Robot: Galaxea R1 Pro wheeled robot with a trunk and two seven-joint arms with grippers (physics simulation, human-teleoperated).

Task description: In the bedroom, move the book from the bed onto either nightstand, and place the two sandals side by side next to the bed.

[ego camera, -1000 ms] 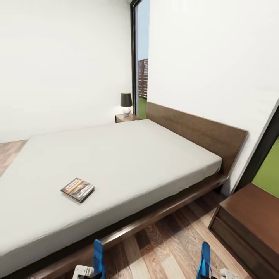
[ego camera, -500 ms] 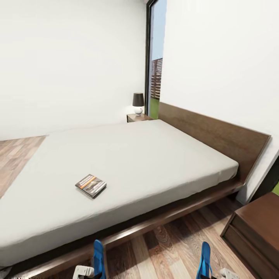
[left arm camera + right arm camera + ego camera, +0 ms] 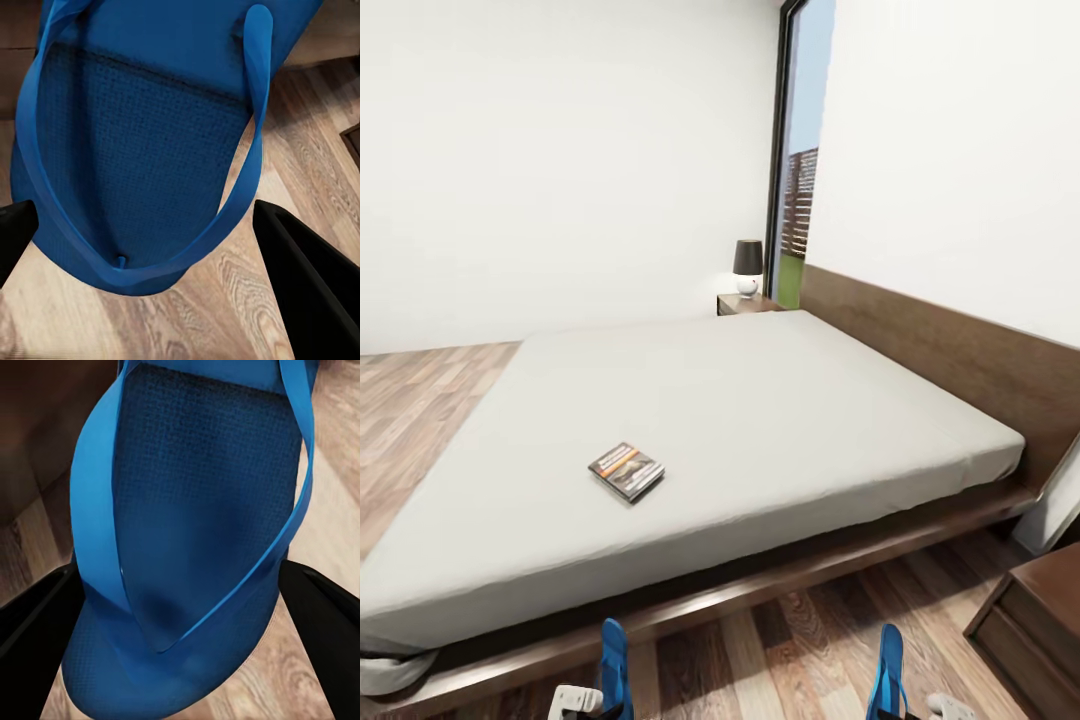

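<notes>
The book [image 3: 626, 470], dark with an orange band, lies flat on the pale grey mattress of the bed [image 3: 780, 400], toward its near side. At the bottom of the head view, two bright blue sandals stand on edge above the plank floor, just in front of the bed frame. My left gripper [image 3: 142, 221] is shut on the left sandal [image 3: 614, 668], whose sole and strap [image 3: 150, 142] lie between the black fingers [image 3: 311, 289]. My right gripper [image 3: 184, 581] is shut on the right sandal [image 3: 887, 672], also seen close up [image 3: 202, 532]. One nightstand [image 3: 745, 303] stands beyond the bed, another [image 3: 1036, 612] at near right.
A small lamp [image 3: 747, 266] with a dark shade sits on the far nightstand, beside a tall dark-framed window [image 3: 800, 190]. The wooden headboard [image 3: 950, 350] runs along the right wall. Wood floor [image 3: 420, 400] stretches past the bed's left end and in front of the frame [image 3: 810, 640].
The head camera has turned left, so bed, book, lamp and near nightstand all slide right in the picture. Both sandals stay in the same place in my grippers.
</notes>
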